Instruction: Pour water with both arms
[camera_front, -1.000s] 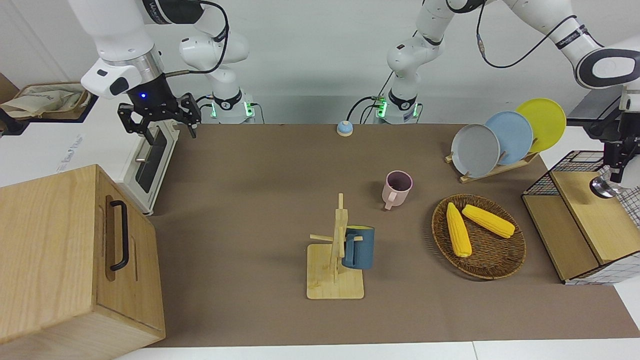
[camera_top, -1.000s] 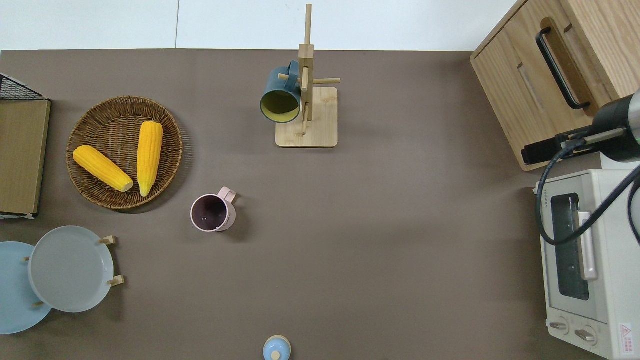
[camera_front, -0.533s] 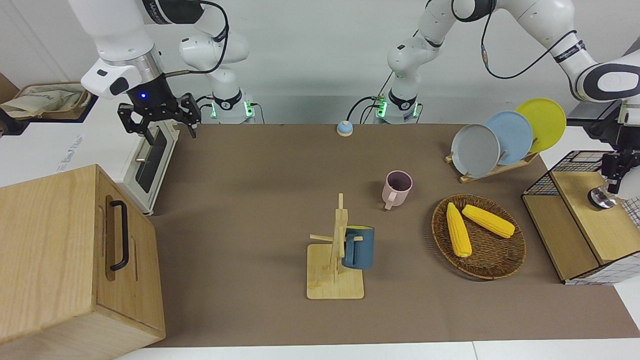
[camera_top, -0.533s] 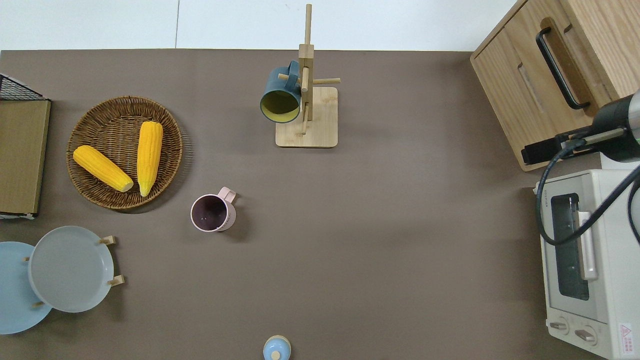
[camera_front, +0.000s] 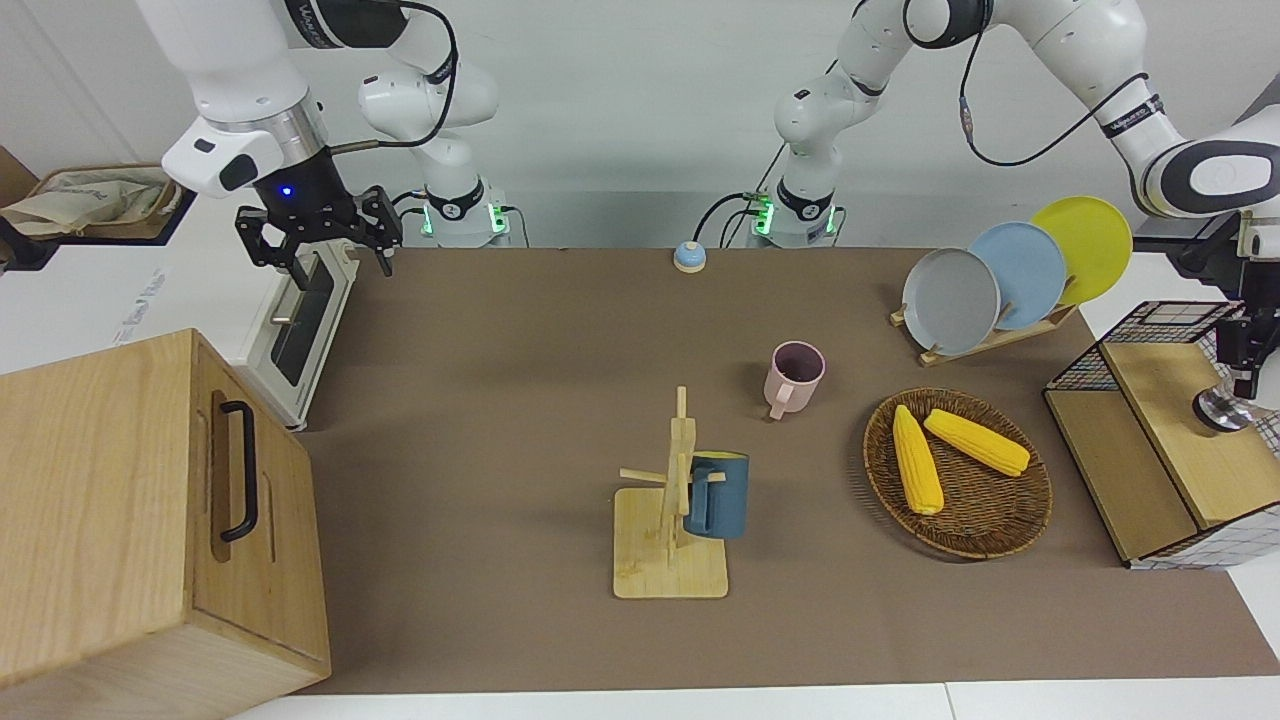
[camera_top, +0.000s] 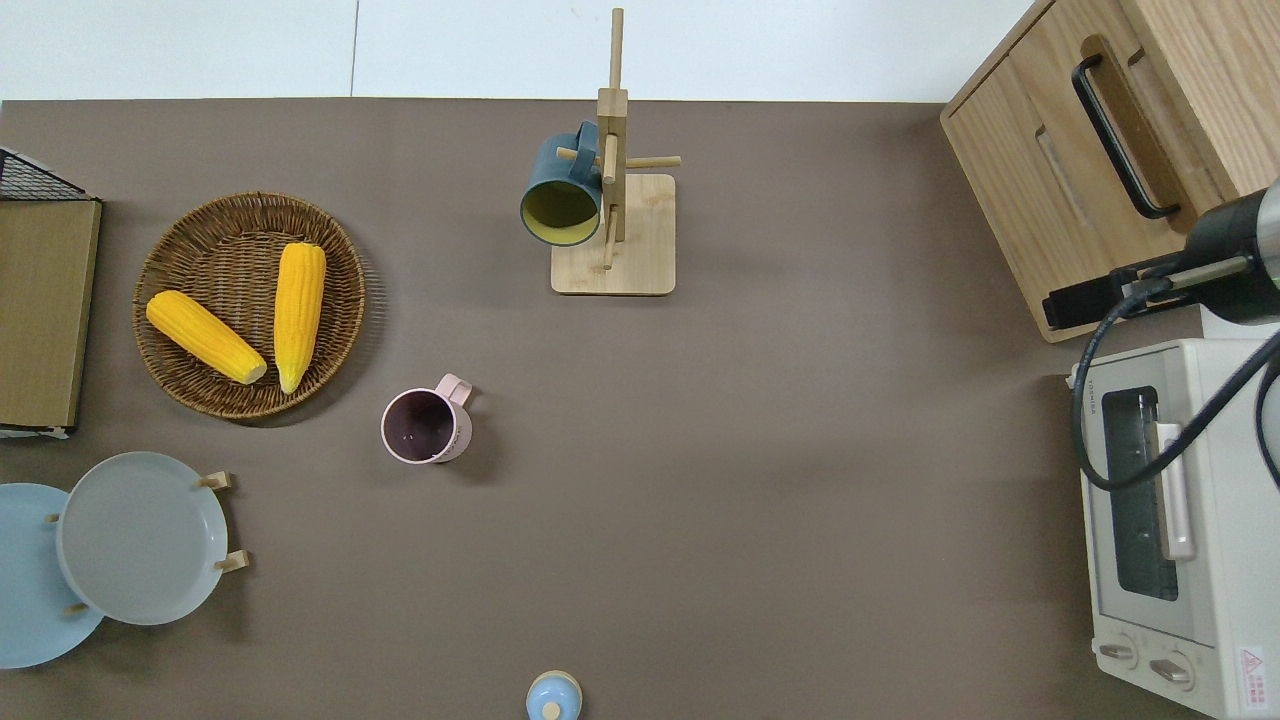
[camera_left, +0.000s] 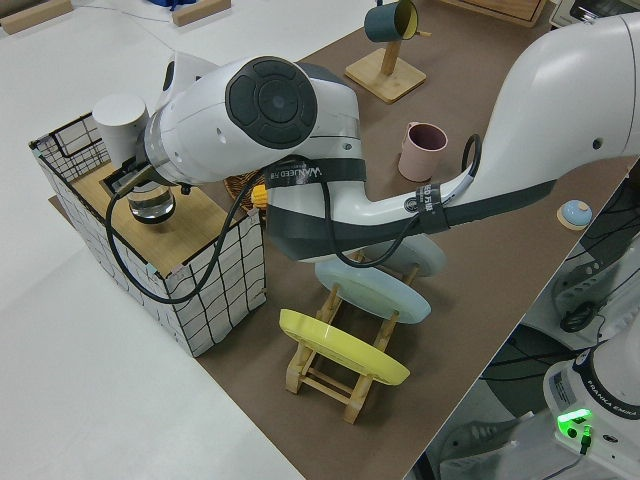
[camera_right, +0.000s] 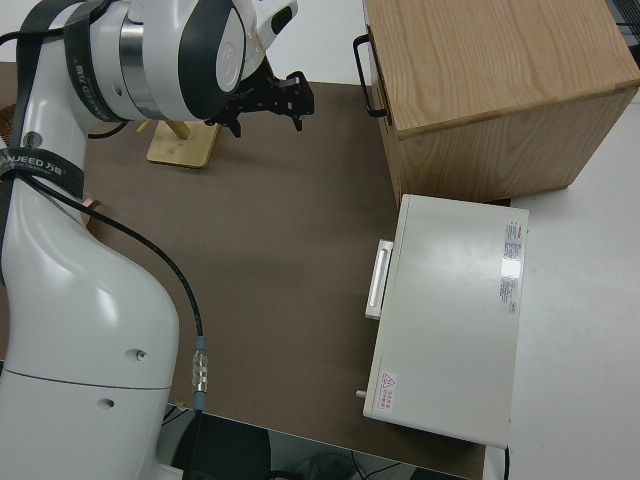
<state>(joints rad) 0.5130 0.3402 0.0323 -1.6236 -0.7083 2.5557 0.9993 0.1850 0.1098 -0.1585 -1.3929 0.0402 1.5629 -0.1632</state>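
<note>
The left arm's black two-finger gripper (camera_front: 1243, 352) is lowering a white cylindrical vessel with a shiny steel end toward the wooden top of the wire-grid crate (camera_front: 1165, 395) at the left arm's end of the table. Over the last second the gripper and the steel end under it are shifting toward that end of the table and slightly lower in the front view; the fingers are closed on the vessel. In the left side view the vessel (camera_left: 151, 203) is held in the gripper, its white cylindrical body above the steel end.

The right arm's gripper (camera_front: 318, 238) is holding position over the cream toaster oven (camera_front: 300, 320), fingers spread wide, carrying nothing; it is unchanged.

Judgement: this is reading as the held vessel being put down on the crate, with no pouring under way.

Receiving candidates: a matte pink ceramic mug (camera_top: 425, 425), upright and open on the brown mat, and a dark blue mug (camera_top: 560, 190) hanging on the bamboo peg stand (camera_top: 612, 235). The woven wicker basket (camera_top: 185, 365) is holding two ribbed yellow corn cobs (camera_top: 300, 310). Smooth round plates (camera_front: 1010, 270) are standing in a wooden rack.
</note>
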